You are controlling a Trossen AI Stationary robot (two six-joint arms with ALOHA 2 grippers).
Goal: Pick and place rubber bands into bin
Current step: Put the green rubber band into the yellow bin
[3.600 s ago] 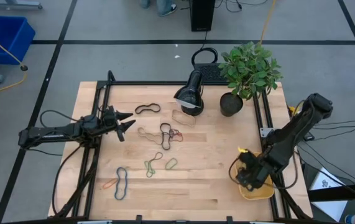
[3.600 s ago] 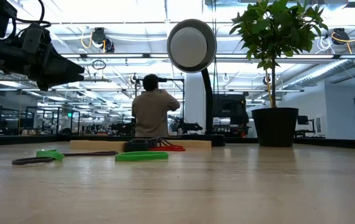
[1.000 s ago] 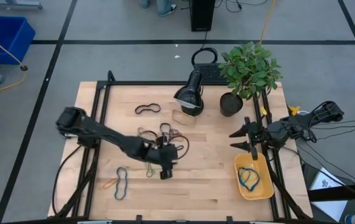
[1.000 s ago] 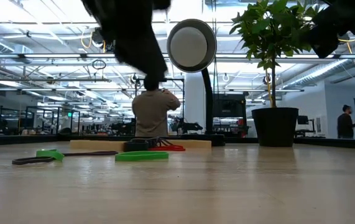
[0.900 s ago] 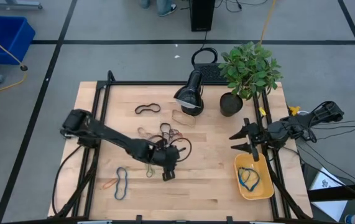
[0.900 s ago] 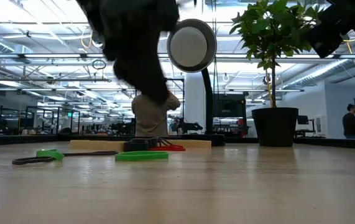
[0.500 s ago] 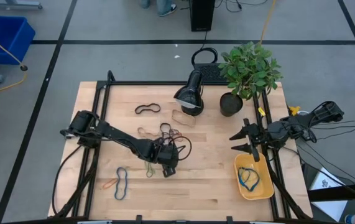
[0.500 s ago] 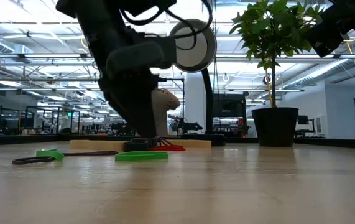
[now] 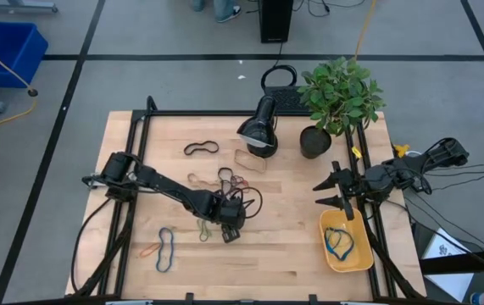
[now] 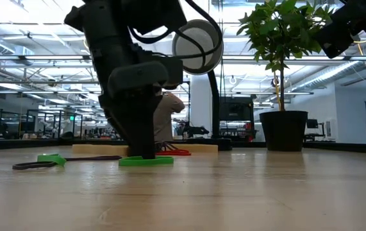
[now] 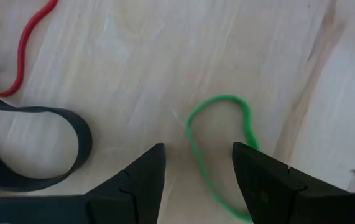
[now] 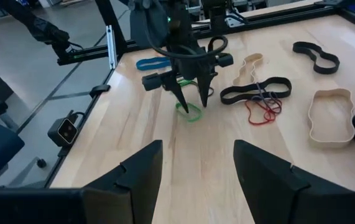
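Observation:
My left gripper [image 9: 231,229] is open, points down and stands low over a green rubber band [image 11: 221,149] lying flat near the table's middle. One side of that band runs between the fingertips, and the other side passes behind one finger [image 11: 261,177]. The right wrist view shows the same fingers [image 12: 183,102] astride the green band [image 12: 191,113]. Other rubber bands lie flat nearby: black [image 9: 201,148], tan [image 9: 250,159], a black and red tangle [image 9: 231,180] and blue [image 9: 166,250]. My right gripper [image 9: 331,191] waits open in the air beyond the yellow bin [image 9: 362,254], which holds a blue band [image 9: 339,241]. My left gripper comes at the green band from above, and its fingertips are down at the band's level [image 10: 145,159]. I cannot tell whether they touch the band or the table. The band lies flat on the wood.
A black desk lamp [image 9: 258,127] and a potted plant [image 9: 336,97] stand at the table's far side. A black band [image 11: 40,149] and a red one [image 11: 25,50] lie close beside the left gripper. A person [image 10: 170,112] stands in the room behind.
My left gripper has come down from well above the table to the green band, rolling and tipping more steeply downward as it sank. Its fingers have stayed open. The bands have not moved.

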